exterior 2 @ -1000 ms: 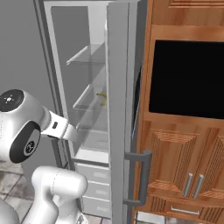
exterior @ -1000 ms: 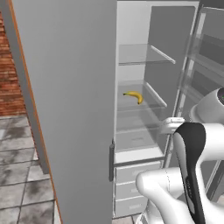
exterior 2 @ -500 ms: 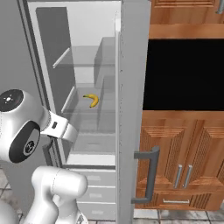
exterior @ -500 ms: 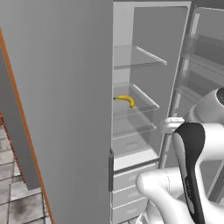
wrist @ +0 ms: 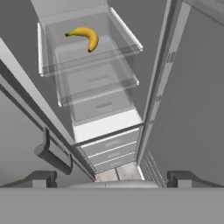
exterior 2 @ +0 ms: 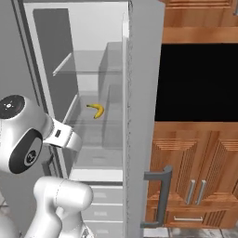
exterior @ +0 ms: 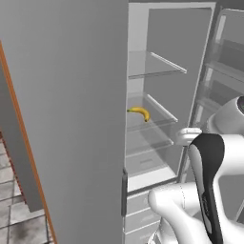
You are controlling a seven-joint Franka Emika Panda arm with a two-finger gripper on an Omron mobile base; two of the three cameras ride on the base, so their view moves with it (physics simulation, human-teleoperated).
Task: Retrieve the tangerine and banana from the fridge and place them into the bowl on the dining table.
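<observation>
The fridge (exterior: 176, 52) stands open in front of me, with glass shelves and white drawers (wrist: 111, 148) inside. On a middle glass shelf lies the banana (exterior: 139, 112) (exterior 2: 96, 110), curved and yellow with dark tips. In the hand view the banana (wrist: 85, 37) is near the top, well beyond my gripper (wrist: 113, 179). The gripper is open with nothing between its fingertips (wrist: 43, 178), and it hangs outside the fridge above the drawer level. The tangerine, the bowl and the dining table are out of view.
The fridge's closed left door (exterior: 66, 119) looms close on my left. The right door (exterior 2: 139, 116) with its dark handle (exterior 2: 158, 200) stands edge-on beside brown wooden cabinets (exterior 2: 195, 153) and a black oven recess (exterior 2: 200, 79). Door bins (exterior: 228, 62) line the right door.
The whole picture has shifted, so the base has moved. The fridge interior now sits nearer and more centred. The banana rests on the same shelf, and the gripper stays open.
</observation>
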